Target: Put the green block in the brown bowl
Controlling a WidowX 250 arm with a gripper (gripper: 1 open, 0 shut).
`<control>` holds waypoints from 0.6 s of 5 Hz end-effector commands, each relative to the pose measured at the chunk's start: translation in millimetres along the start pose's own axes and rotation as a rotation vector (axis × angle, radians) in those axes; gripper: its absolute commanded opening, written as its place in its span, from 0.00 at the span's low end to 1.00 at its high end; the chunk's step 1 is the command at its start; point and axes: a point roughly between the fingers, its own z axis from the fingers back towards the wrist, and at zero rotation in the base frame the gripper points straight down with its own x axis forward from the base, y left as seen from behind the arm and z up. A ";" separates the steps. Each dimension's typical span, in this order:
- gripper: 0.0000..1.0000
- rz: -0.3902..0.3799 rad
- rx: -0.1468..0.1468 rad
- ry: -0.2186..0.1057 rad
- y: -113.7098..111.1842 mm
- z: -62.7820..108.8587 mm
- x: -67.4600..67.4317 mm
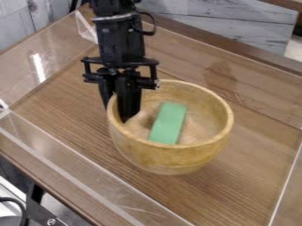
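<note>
Green block (169, 123) lies flat inside brown bowl (171, 126), just right of pincer (127, 113) tips. Pincer closed on bowl's left rim, one tip inside bowl. Bowl held just above wood surface (71, 106).

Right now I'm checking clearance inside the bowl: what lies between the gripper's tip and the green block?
Nothing but bare bowl floor. In the camera view the gripper is clamped on the brown bowl's left rim, and the green block lies just beside it.
</note>
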 end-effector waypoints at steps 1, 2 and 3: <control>0.00 -0.033 0.008 -0.090 -4.0 25.0 1.0; 0.00 -0.037 0.003 -0.094 -3.7 28.6 -1.0; 0.00 -0.041 -0.003 -0.098 -2.9 31.6 -2.4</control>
